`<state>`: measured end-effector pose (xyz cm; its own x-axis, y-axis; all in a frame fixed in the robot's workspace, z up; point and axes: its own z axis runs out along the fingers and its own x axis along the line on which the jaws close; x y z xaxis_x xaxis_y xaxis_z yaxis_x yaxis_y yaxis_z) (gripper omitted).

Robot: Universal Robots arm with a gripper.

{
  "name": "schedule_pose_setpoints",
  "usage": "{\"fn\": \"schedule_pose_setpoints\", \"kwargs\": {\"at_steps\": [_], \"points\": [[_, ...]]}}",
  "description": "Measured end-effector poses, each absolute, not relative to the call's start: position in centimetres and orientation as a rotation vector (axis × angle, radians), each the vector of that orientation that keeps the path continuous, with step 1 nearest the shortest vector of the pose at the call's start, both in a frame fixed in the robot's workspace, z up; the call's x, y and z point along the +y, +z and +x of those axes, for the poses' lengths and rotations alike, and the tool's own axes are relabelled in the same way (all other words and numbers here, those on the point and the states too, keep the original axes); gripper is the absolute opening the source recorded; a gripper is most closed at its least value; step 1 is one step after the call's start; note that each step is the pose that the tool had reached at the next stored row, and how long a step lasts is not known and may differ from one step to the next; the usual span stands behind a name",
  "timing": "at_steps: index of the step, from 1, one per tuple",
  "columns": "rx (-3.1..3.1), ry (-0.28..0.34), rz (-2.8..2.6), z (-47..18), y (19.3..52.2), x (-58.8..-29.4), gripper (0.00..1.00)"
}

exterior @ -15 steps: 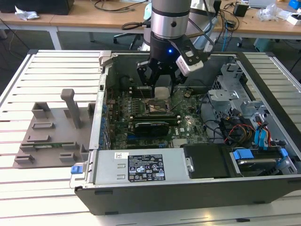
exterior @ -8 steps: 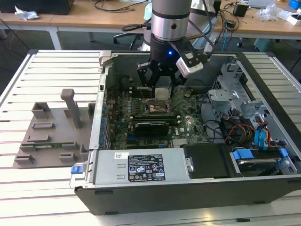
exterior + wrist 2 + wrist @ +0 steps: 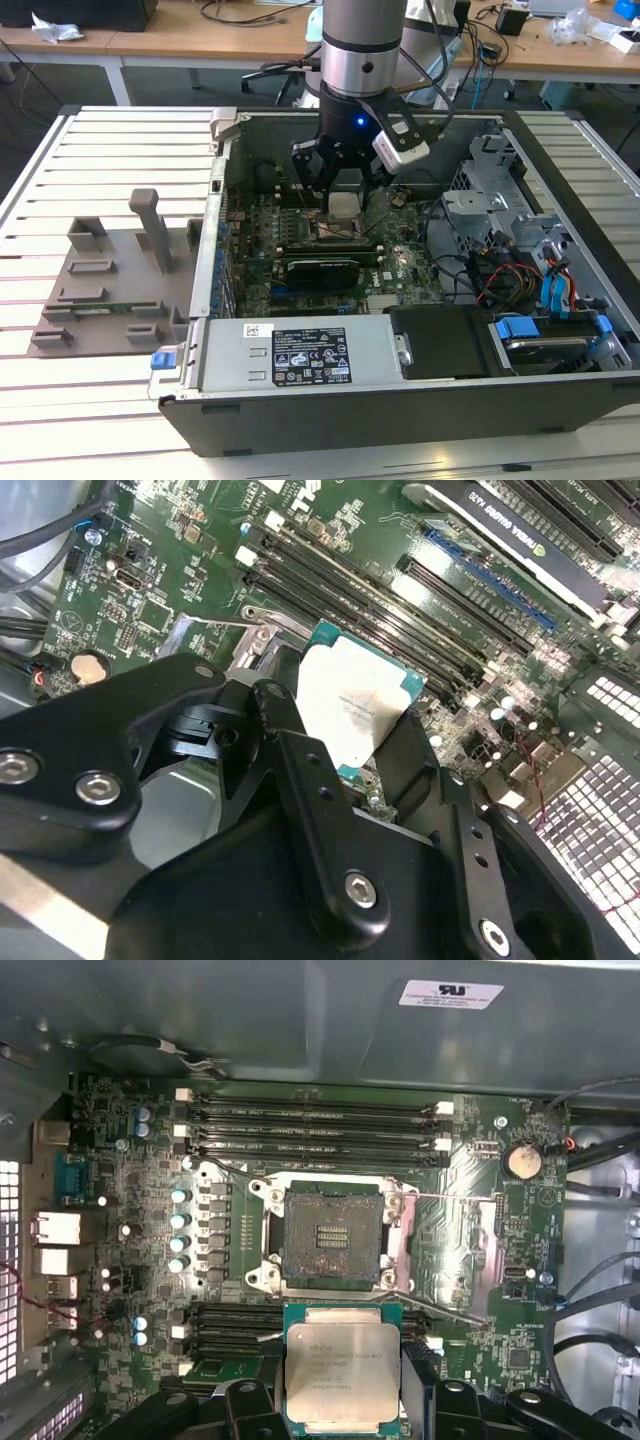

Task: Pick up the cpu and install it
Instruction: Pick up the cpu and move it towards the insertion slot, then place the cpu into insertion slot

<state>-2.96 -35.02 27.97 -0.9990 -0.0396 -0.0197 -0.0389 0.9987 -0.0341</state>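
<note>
1 gripper (image 3: pixel 343 205) clamps 1 cpu (image 3: pixel 343 1375), finger each side, near 1 empty socket (image 3: pixel 333 1237).

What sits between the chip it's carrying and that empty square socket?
Nothing loose. In the first wrist view, just the edge of the metal frame and a thin wire lever separate the chip, gripped by the tool, from the socket.
</note>
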Motion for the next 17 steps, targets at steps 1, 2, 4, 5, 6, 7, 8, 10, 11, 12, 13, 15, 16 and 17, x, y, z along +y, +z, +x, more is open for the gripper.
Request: {"fn": "schedule_pose_setpoints", "kwargs": {"at_steps": [1, 2, 4, 5, 6, 7, 8, 10, 11, 12, 13, 15, 16, 17], "points": [[3.12, -0.054, -0.061, -3.0, 27.8, -34.6, 0.55], [3.12, -0.054, -0.062, -2.9, 27.7, -34.0, 0.55], [3.12, -0.054, -0.061, -2.9, 27.3, -33.0, 0.55], [3.12, -0.057, -0.061, -2.9, 27.1, -32.8, 0.55], [3.12, -0.059, -0.062, -2.9, 27.1, -32.8, 0.55], [3.12, -0.059, -0.062, -2.9, 27.1, -32.8, 0.55], [3.12, -0.059, -0.062, -2.9, 27.1, -32.8, 0.55], [3.12, -0.059, -0.061, -2.9, 27.1, -32.8, 0.55], [3.12, -0.059, -0.061, -2.9, 27.1, -32.8, 0.55], [3.12, -0.059, -0.061, -2.9, 27.1, -32.8, 0.55], [3.12, -0.059, -0.061, -2.9, 27.1, -32.8, 0.55], [3.12, -0.059, -0.061, -2.9, 27.1, -32.8, 0.55], [3.12, -0.059, -0.061, -2.9, 27.1, -32.8, 0.55], [3.12, -0.059, -0.061, -2.9, 27.1, -32.8, 0.55]]}}
